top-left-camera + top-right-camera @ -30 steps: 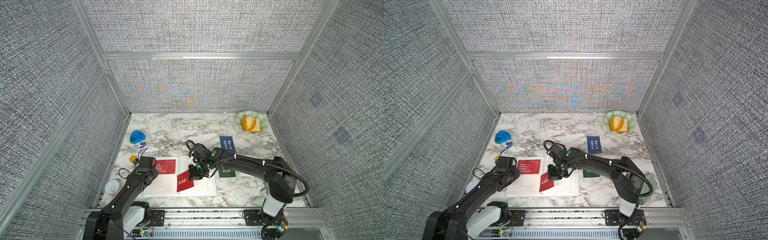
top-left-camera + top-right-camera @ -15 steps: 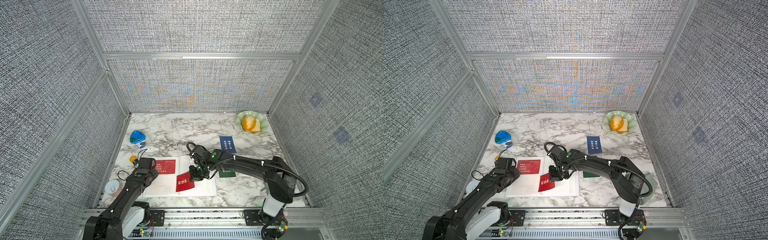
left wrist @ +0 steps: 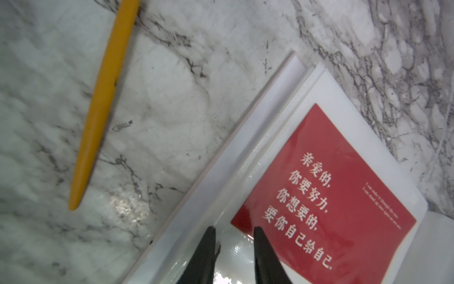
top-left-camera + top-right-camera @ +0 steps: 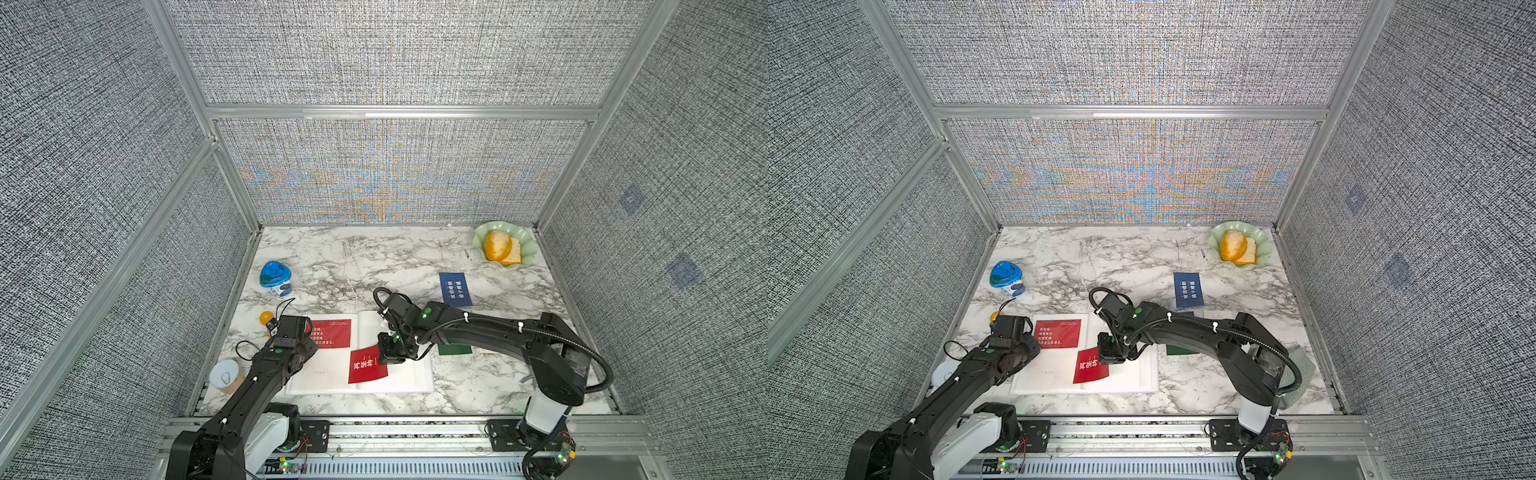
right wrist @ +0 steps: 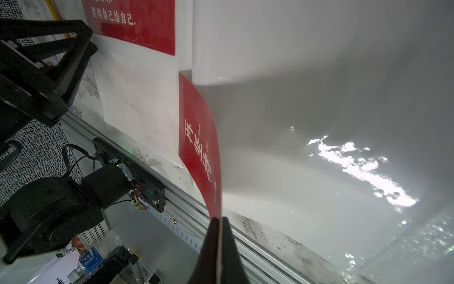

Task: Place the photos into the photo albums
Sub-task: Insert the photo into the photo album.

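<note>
Album (image 4: pixel 328 376) lies open at the desk's (image 4: pixel 374 266) front edge. On its left page the left gripper (image 3: pixel 233 236), jaws slightly parted, sits beside a sleeved red card (image 3: pixel 331 196). Over the centre fold the right gripper (image 5: pixel 218 221), clenched, pinches a second red card (image 4: pixel 368 368).

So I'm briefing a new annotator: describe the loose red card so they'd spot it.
Find the open white album at the table's near edge. Over its centre fold a tilted red card is pinched by the right tool. Unlike the other red card, sleeved flat with horizontal text, its characters are big and stacked.
</note>
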`<state>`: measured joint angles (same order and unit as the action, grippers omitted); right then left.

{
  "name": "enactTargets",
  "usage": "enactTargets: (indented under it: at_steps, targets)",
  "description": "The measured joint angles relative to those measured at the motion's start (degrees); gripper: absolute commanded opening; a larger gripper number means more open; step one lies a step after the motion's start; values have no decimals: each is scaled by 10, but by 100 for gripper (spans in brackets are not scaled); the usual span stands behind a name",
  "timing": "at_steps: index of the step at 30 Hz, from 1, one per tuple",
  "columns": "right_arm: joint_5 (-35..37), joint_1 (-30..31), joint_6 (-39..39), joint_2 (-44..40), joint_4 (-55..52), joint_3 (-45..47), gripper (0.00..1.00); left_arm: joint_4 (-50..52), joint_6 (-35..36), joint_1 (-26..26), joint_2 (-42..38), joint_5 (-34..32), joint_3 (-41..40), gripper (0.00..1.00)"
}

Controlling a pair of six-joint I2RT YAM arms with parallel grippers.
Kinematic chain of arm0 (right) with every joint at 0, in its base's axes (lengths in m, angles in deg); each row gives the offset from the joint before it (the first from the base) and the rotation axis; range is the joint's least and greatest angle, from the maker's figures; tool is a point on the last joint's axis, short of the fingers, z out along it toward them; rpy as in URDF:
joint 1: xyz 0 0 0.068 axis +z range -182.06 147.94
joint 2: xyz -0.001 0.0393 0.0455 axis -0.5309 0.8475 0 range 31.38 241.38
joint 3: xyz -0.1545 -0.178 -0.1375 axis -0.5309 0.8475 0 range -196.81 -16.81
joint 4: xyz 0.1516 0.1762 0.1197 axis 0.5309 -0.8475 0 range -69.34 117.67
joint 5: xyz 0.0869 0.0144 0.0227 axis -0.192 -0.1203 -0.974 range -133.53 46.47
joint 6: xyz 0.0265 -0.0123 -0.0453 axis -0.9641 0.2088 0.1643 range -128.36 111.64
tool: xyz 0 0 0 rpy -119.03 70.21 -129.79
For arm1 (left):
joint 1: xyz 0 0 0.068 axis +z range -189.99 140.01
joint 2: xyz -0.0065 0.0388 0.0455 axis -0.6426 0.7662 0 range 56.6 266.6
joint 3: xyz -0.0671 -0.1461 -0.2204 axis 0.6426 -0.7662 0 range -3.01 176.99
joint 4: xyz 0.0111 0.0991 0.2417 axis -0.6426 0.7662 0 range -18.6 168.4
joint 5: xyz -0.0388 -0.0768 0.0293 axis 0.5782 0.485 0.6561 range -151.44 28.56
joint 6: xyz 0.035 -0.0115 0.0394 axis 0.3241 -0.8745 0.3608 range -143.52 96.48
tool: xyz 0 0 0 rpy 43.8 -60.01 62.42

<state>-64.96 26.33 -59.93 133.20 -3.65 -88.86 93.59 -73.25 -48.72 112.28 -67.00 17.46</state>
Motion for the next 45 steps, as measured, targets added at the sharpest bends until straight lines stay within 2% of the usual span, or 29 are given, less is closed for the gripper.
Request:
enactTargets:
  at_steps: [10, 24, 29, 32, 37, 45]
  targets:
    - [-11, -3, 3, 7, 11, 0, 0, 0, 0, 0, -2, 0, 0, 30]
    - [-75, -10, 39, 109, 41, -69, 1, -1, 0, 0, 1, 0, 0, 30]
    - [-90, -9, 54, 118, 37, -72, 26, -1, 0, 0, -5, 0, -1, 30]
    - [-82, -10, 67, 97, 19, -63, 32, -1, 0, 0, -7, 0, -1, 30]
    - [-59, -11, 83, 73, -16, -52, 33, -2, 0, 0, -3, 0, -3, 30]
    - [-52, -2, 90, 89, -32, -68, 33, -12, 0, 0, -1, -1, -6, 30]
